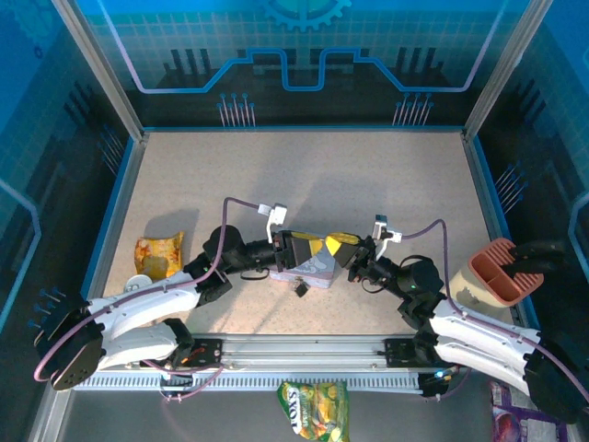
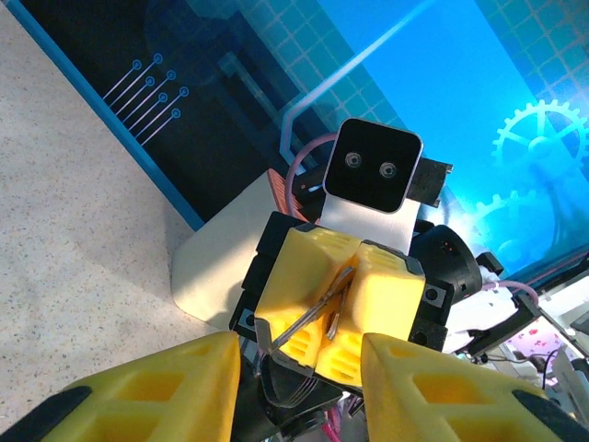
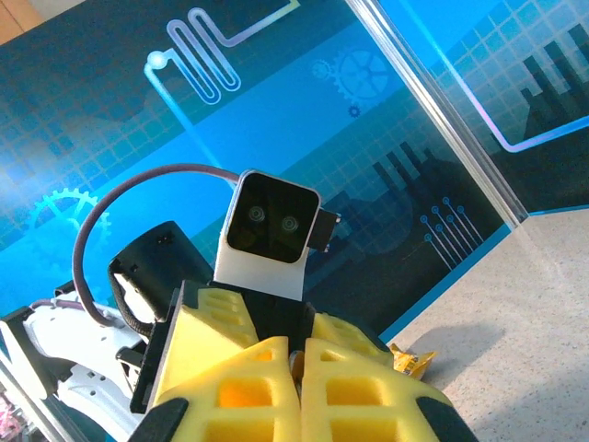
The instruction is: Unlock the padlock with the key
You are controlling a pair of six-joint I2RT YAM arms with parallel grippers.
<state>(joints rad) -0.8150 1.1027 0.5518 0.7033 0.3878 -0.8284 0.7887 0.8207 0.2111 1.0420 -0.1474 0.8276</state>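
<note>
From high behind the arm bases (image 1: 198,352), looking down across the whole bench (image 1: 304,175). From each wrist, close in and tilted upward, facing the other — left onto the right end effector (image 2: 342,296), right onto the left end effector (image 1: 315,247); same pair seen from above.

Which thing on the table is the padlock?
Start at the beige speckled table; a lilac printed tin box sits near its middle, toward the front. The tiny dark metal padlock is at the tin's near edge, far smaller and darker than the pastel tin.
</note>
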